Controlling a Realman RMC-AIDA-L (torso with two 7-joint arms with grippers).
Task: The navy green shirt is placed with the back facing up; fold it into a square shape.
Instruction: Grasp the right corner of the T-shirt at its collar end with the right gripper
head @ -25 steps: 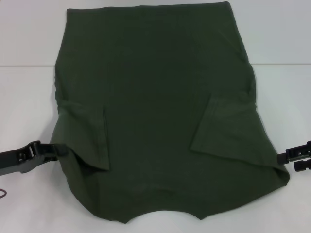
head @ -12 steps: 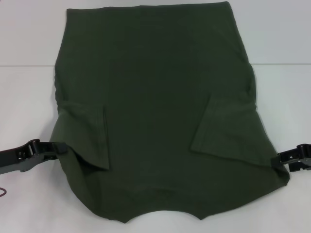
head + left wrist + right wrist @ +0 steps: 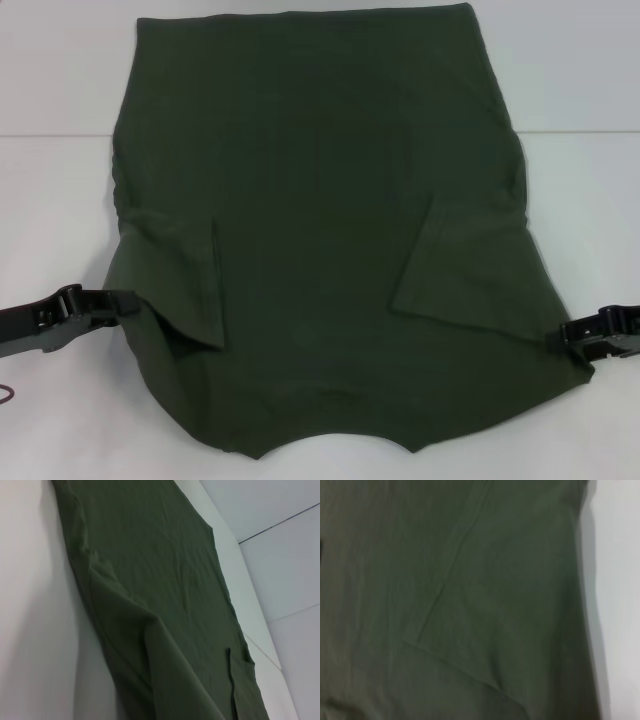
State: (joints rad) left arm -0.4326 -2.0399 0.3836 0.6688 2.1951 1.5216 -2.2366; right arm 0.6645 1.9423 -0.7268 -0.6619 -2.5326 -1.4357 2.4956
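The navy green shirt (image 3: pixel 320 200) lies flat on the white table (image 3: pixel 50 220), plain side up, neckline toward me. Both sleeves are folded inward: one on the left (image 3: pixel 185 285), one on the right (image 3: pixel 465 275). My left gripper (image 3: pixel 125 300) sits a little above the table at the shirt's left edge, holding the fabric near the folded sleeve. My right gripper (image 3: pixel 570 335) sits low at the shirt's right edge, just reaching the fabric. The left wrist view shows the shirt (image 3: pixel 160 580) running along the table. The right wrist view is filled by the shirt (image 3: pixel 470 605) and a sleeve hem.
White table surface lies on both sides of the shirt and beyond its far hem. A seam line crosses the table high in the head view. A thin dark red cable end (image 3: pixel 6 394) shows at the near left edge.
My right gripper has moved left and slightly down at the shirt's right edge. My left gripper has not moved. The shirt has not shifted.
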